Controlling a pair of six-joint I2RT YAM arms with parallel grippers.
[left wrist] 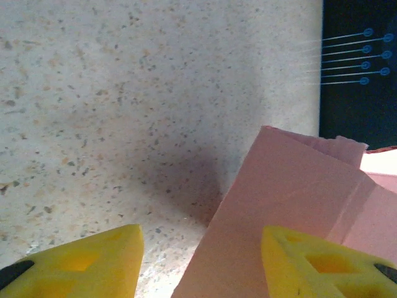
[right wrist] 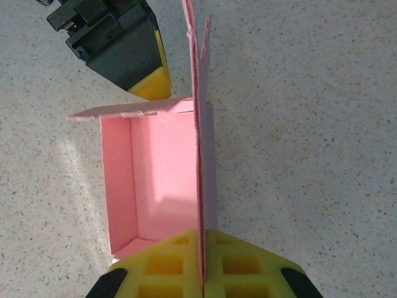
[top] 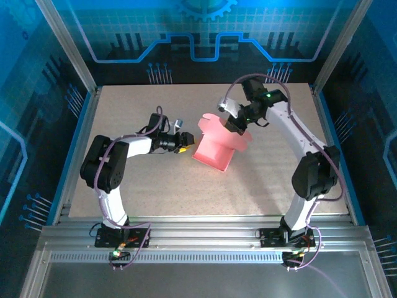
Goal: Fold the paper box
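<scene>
Blue-lit walls [top: 198,37] with a circuit pattern are closing in a speckled table [top: 124,186], and the box [top: 217,146] is sitting near its middle, between the two arms. It is resting on the surface, pink card, partly folded. In the right wrist view it is showing the inside of a shallow tray with low side walls. One panel [right wrist: 208,174] is standing upright along the tray's right-hand side, seen edge-on. A small flap [right wrist: 124,110] is sticking out at the far corner, roughly level.

The right gripper [top: 237,127] is reaching down onto the box's far side from above. The right pads [right wrist: 248,267], yellow, are pressing together with the upright panel between them, so this gripper is pinching the box by that panel, its jaws closed down to the card's thickness.

The left gripper [top: 185,143] is lying low and pointing at the box's left side, just beside it. Its jaws are standing part-way apart, and bare table is showing in the gap between the left pads [left wrist: 93,261] in its own wrist view. It is holding nothing. A pink wall of the box is rising just beyond its right-hand pad; whether that pad is touching the card I cannot tell. From the right wrist camera, one yellow tip of the left gripper is hovering right at the flap's edge.
</scene>
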